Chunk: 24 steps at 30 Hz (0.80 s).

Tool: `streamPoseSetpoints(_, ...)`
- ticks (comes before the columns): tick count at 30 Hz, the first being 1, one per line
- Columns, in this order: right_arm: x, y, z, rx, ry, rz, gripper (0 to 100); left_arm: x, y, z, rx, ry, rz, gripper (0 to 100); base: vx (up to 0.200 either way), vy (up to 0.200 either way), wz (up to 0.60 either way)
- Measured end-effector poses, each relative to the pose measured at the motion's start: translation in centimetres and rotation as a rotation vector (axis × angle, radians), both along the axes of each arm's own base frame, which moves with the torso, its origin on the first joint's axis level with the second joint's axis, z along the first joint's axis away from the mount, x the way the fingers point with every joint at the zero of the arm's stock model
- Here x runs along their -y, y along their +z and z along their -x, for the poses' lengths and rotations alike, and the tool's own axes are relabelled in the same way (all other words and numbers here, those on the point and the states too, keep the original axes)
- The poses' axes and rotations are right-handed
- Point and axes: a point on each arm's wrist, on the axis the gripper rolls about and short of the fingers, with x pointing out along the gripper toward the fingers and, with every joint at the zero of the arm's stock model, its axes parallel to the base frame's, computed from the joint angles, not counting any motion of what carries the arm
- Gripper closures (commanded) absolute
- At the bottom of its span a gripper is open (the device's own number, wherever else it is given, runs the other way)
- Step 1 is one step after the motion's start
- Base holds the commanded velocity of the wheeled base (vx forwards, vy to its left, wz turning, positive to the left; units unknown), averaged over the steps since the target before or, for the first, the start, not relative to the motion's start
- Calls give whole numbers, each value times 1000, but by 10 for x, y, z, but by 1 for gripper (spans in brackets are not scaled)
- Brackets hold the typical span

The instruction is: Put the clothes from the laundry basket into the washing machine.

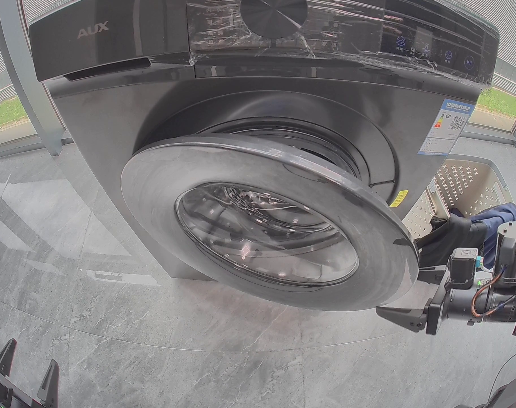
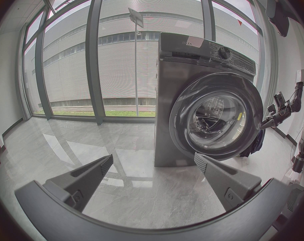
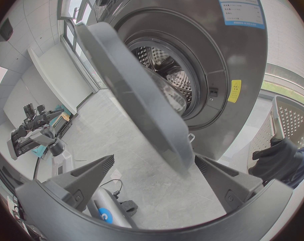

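Grey stone tiles make up the floor (image 1: 99, 290), and tall windows (image 2: 122, 61) stand behind the washing machine (image 1: 127, 114), which we take as our landmark.

Well to the left of the machine, low over the tiles, we see the left gripper (image 1: 30, 358). Its fingers are spread wide apart and nothing lies between them.

The machine itself is dark grey, with a round dial in the middle of its top panel. Its door (image 1: 266, 228) is swung partly out from the front of the machine, hinged on the left side, so that the free edge juts toward the right. Behind the door the opening shows, and through it we see the ribbed metal drum (image 3: 172, 74). We can make out no cloth in the part of the drum that shows.

At the free right edge of the door we find the right gripper (image 1: 402, 293). Its fingers are wide apart, and the rim of the door stands in the gap between them, nearer to one finger than the other. The fingers are not closed on the rim, and we cannot tell whether either one touches it.

Just beside the machine's right flank sits the white laundry basket (image 1: 473, 182), its walls pierced with small holes. The clothes are in it: a dark garment (image 1: 451, 236) hangs over the rim nearest the machine, and a blue garment (image 1: 499, 216) lies just to its right.
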Motion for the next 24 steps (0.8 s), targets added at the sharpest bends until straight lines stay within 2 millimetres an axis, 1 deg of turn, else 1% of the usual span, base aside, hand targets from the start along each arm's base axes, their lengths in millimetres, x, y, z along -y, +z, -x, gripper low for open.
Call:
streamPoseSetpoints(3,1,6,-8,26,-38,1,0,0,0,0,0,0,-1,0,0,0,0)
streamPoseSetpoints(7,-1,8,-15,34,-54,4,0,0,0,0,0,0,-1,0,0,0,0)
streamPoseSetpoints(9,-4,7,-15,28,-44,6,0,0,0,0,0,0,-1,0,-200,0,0)
streamPoseSetpoints(12,-9,3,-11,9,-13,9,0,0,0,0,0,-1,-1,0,-200,0,0)
streamPoseSetpoints(19,-16,-8,0,-40,44,22,0,0,0,0,0,0,-1,0,0,0,0)
streamPoseSetpoints(24,-15,-16,7,-67,52,38,0,0,0,0,0,-1,0,0,0,0,0)
